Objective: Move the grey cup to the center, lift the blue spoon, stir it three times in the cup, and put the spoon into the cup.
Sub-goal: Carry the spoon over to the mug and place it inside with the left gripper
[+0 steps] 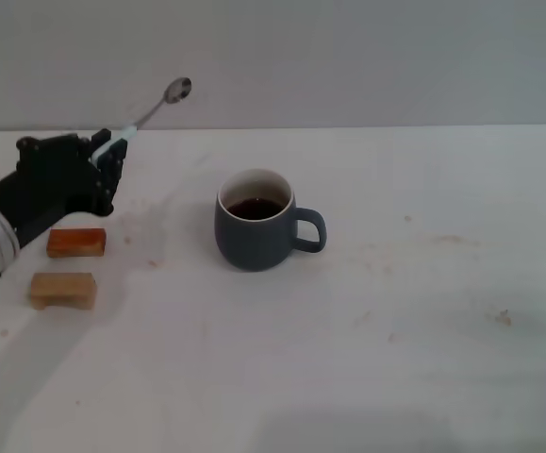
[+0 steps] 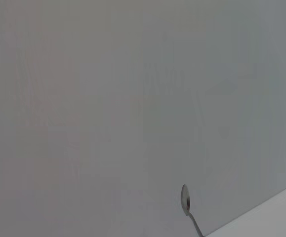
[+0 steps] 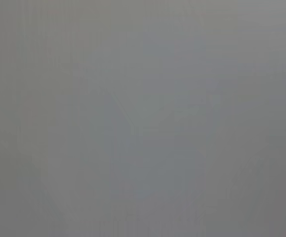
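The left gripper (image 1: 110, 159) is clamped on the pale blue handle of the spoon (image 1: 156, 106), holding it off the table (image 1: 395, 359) at the robot's far left. From the black fingers the spoon slants up and away toward the back wall (image 1: 348, 57), its metal bowl the highest point and turned outward; the left wrist view catches only that bowl and thin neck (image 2: 187, 205) against the wall. Just below the gripper, nearer the robot, lie two small wooden blocks: an orange-brown one (image 1: 76, 243) close under the wrist and a paler one (image 1: 63, 289) beyond it. Well off to the gripper's right, the mug (image 1: 256, 232) stands upright near the middle of the table, with dark liquid inside and its handle pointing away from the gripper. The spoon is well apart from the mug. The right gripper is out of sight; its wrist view shows only plain grey.
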`<state>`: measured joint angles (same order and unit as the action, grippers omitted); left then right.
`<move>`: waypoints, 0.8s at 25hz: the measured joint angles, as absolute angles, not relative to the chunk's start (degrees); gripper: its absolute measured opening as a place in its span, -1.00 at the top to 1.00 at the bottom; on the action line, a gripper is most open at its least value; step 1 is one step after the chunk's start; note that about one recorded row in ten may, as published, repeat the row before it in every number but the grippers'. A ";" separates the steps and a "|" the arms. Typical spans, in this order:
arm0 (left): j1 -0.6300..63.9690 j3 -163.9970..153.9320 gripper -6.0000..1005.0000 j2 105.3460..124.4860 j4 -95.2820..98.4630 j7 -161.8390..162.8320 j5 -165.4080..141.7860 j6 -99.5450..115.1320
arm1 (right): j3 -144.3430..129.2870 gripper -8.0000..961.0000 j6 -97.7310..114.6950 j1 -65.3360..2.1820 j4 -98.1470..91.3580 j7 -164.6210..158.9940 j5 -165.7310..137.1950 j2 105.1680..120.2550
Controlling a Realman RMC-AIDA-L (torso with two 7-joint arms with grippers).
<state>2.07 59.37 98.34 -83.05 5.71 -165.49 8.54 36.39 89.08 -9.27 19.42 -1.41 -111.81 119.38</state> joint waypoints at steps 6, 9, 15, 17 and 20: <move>2.46 61.73 0.70 98.50 -90.20 0.26 -165.49 -2.61 | 36.39 0.99 88.89 -9.24 19.42 -1.41 -111.78 119.44; 2.52 62.18 0.70 98.60 -93.37 -2.06 -165.39 -7.43 | 36.42 0.99 88.73 -9.34 19.42 -1.41 -111.78 119.45; 2.02 64.79 0.70 100.21 -103.43 -8.89 -164.92 -19.92 | 36.79 0.99 88.68 -9.48 19.42 -1.41 -111.79 119.44; 2.02 64.79 0.70 100.21 -103.43 -8.89 -164.92 -19.92 | 36.86 0.99 88.68 -9.53 19.42 -1.41 -111.78 119.43; 2.09 69.70 0.70 105.71 -108.76 -21.64 -160.66 -31.40 | 36.95 0.99 88.63 -9.54 19.40 -1.41 -111.71 119.37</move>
